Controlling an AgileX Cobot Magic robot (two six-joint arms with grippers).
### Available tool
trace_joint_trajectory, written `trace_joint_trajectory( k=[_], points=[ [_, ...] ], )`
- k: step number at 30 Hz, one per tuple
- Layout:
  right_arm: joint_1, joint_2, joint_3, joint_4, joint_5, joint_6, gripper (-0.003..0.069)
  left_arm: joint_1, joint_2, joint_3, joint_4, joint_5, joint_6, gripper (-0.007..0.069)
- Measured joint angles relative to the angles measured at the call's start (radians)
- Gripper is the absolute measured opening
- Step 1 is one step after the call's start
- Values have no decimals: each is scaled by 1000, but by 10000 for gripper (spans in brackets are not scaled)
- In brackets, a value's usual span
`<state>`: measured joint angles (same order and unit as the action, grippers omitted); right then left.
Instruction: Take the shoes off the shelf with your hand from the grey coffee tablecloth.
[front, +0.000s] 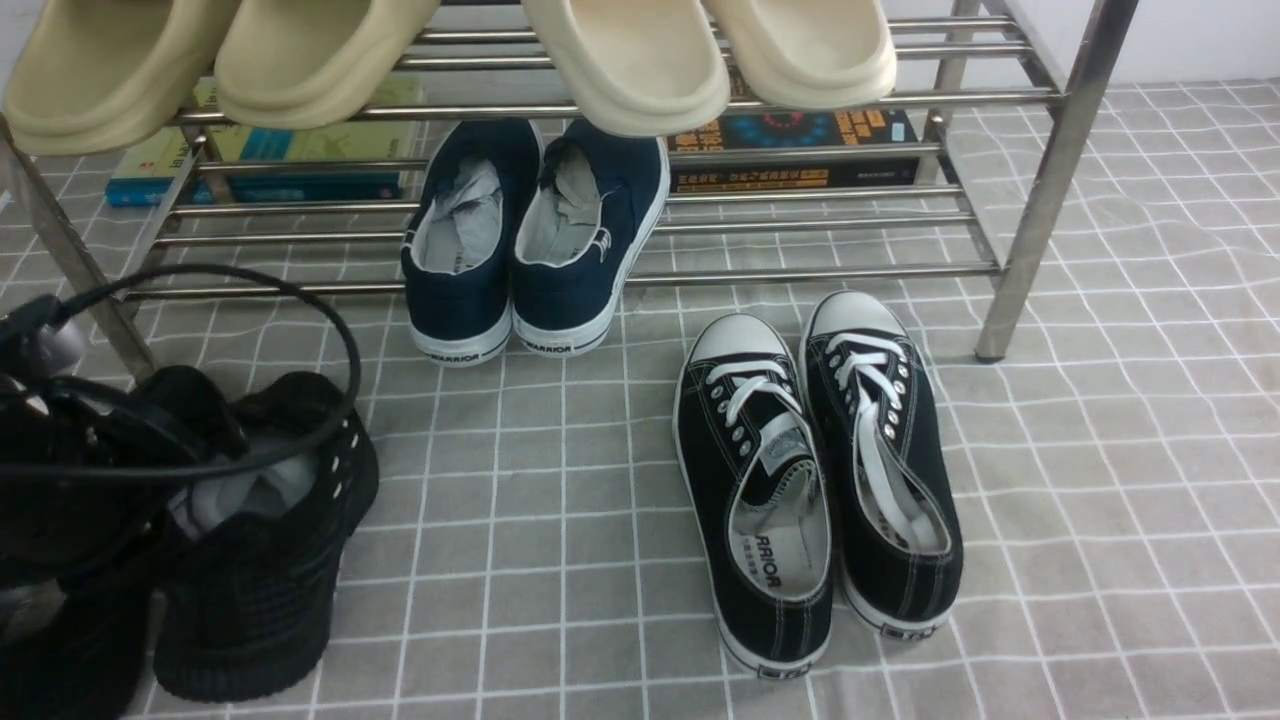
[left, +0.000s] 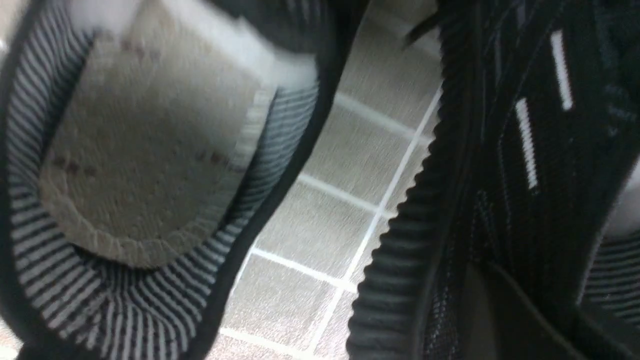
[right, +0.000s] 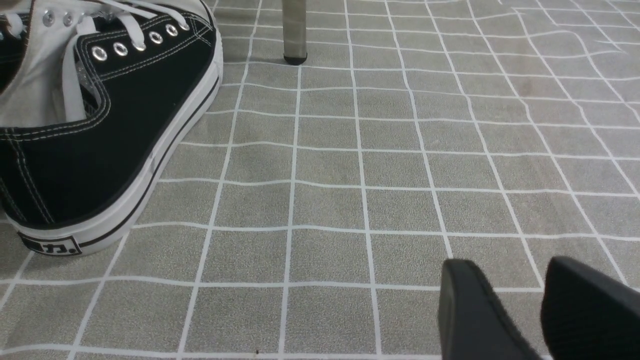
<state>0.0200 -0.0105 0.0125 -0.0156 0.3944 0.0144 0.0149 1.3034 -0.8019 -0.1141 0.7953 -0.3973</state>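
The black knit shoes (front: 265, 570) stand on the grey checked tablecloth (front: 560, 480) at the near left, in front of the steel shelf (front: 800, 271). My left gripper (front: 85, 440), black with a looping cable, sits on top of them. In the blurred left wrist view one dark finger (left: 500, 310) lies against the mesh side of the shoe with white dashes (left: 525, 140); the other finger is hidden. The second shoe's insole (left: 150, 150) shows beside it, with cloth (left: 350, 210) between them. My right gripper (right: 520, 272) hovers low over bare cloth (right: 350, 175), empty, with a narrow gap between its jaws.
A navy WARRIOR pair (front: 535, 250) stands on the lower tier, cream slippers (front: 630, 60) on the upper, books (front: 800, 150) behind. A black canvas pair with white laces (front: 815, 480) lies mid-cloth, near the right gripper (right: 100, 125). A shelf leg (right: 294, 30) stands beyond.
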Motion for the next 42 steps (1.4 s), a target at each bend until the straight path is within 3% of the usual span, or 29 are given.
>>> trace_joint_trajectory(
  k=[15,22,26,31,35,38,42],
  points=[
    [0,0,0,1,0,0,239,0,-3,77,-24,-76,70,44],
    [0,0,0,0,0,0,239,0,-43,6,-26,22,119,290],
    [0,0,0,0,0,0,239,0,-132,-80,-12,131,170,376],
    [0,0,0,0,0,0,239,0,-271,-111,-1,264,298,307],
    [0,0,0,0,0,0,239,0,-465,-55,-23,356,404,99],
    [0,0,0,0,0,0,239,0,-604,22,-55,325,424,20],
    [0,0,0,0,0,0,239,0,-825,172,-111,175,436,1]
  ],
)
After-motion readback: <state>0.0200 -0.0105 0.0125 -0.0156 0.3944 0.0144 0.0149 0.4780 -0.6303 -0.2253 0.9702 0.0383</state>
